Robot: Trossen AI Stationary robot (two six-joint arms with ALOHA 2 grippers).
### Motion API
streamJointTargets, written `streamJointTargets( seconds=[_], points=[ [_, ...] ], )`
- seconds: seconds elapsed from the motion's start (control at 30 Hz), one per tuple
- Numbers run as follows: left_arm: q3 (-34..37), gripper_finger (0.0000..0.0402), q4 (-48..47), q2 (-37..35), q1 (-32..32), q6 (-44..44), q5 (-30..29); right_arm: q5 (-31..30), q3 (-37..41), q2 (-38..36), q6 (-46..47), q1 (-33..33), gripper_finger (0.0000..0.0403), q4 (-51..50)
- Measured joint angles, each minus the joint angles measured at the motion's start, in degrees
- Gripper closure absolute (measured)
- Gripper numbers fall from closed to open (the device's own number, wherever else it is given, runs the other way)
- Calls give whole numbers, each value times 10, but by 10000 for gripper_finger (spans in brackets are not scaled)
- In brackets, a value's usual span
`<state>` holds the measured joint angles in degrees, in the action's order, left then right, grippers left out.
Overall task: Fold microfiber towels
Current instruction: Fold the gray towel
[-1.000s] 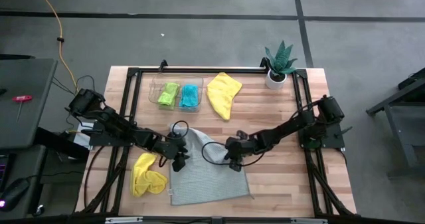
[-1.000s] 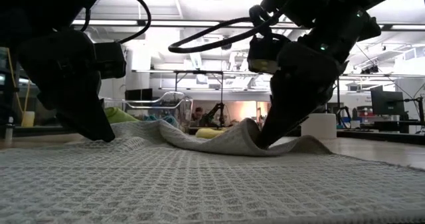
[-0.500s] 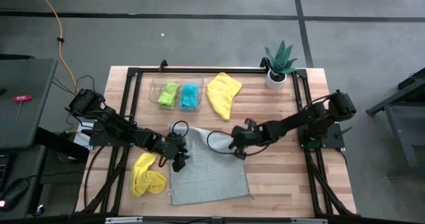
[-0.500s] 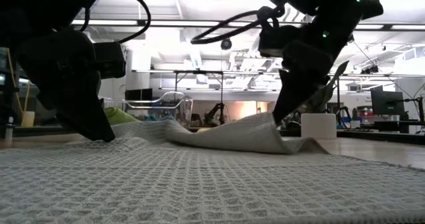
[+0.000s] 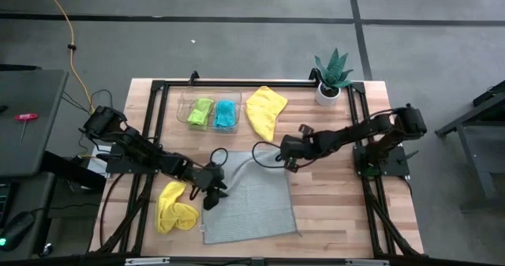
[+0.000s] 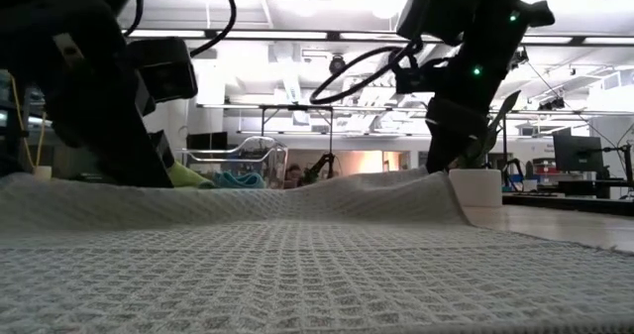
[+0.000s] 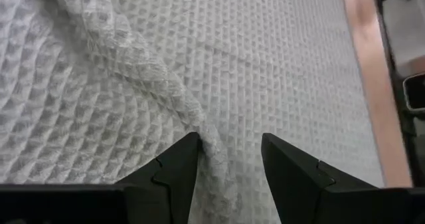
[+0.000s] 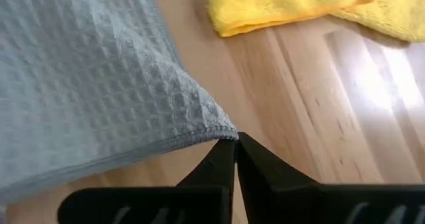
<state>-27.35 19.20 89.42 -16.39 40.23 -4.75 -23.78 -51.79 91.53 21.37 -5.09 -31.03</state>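
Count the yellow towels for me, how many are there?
2. One yellow towel lies at the table's far side, right of the clear tray. The other yellow towel sits crumpled left of the grey towel. None looks hidden.

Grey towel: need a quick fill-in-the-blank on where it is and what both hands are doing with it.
1. The right hand is shut on a ____ of the grey towel.
2. The left hand has its fingers apart, with a ____ of the grey towel between them.
3. The clear tray holds a lime green towel and a ____ one.

Missing words: corner; ridge; blue
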Motion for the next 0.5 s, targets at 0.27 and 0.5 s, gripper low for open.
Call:
streamJointTargets(
  seconds=[0.27, 0.5],
  points=[
    [-13, 245, -46, -1, 29, -4, 6, 82, 0, -1, -30, 37, 325, -16],
    [-21, 245, -129, -35, 83, -34, 81, 188, 0, -51, -36, 39, 230, -63]
  ],
)
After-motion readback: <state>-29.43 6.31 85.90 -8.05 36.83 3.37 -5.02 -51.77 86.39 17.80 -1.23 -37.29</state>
